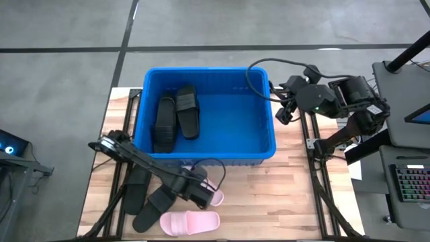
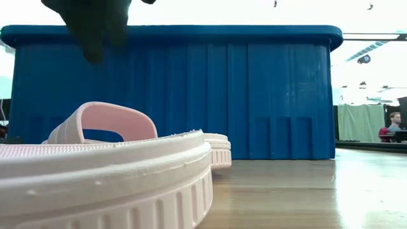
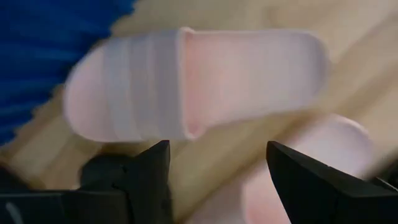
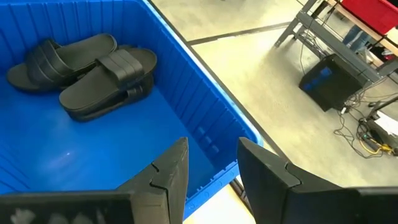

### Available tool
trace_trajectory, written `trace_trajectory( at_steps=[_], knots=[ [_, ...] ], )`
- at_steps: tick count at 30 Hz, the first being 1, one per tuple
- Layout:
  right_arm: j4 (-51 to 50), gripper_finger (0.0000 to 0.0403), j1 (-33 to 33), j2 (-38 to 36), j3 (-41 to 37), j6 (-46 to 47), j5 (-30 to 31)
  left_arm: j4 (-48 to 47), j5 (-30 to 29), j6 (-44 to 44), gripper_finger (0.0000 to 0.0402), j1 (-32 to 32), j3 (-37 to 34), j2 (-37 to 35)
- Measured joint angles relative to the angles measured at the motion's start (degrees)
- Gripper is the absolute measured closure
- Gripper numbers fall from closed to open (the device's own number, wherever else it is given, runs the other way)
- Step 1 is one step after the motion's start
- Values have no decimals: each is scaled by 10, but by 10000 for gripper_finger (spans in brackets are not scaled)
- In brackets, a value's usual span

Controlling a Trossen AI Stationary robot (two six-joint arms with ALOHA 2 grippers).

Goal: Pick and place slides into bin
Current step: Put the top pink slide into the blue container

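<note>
While two black slides (image 1: 176, 114) already lie in the bin (image 1: 269, 144), the left gripper (image 1: 207, 195) hangs spread over a pink slide (image 3: 193, 84) for pickup; the right gripper (image 4: 211, 171), parted and empty, waits at the bin's right rim

No text, label, brand, number or sign can be read in any view. The bin (image 1: 209, 149) shows only plain blue ribbed walls, and the slides carry no legible mark: the black slides (image 4: 84, 71) in the bin are bare, and the pink slide (image 3: 199, 81) shows raised bands across its strap, perhaps a pattern, too blurred to read as lettering.
</note>
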Motion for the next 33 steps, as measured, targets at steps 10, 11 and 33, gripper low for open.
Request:
trace_trajectory(
  at_steps=[10,11,33],
  knots=[
    [0,275,0,2,-20,-1,-1,-4,-42,-50,151,-4,-2,55],
    [0,275,0,2,-22,-1,0,-6,-42,-52,151,-4,-4,59],
    [0,275,0,2,-27,1,-5,-63,-44,-184,151,-5,-10,115]
  ],
)
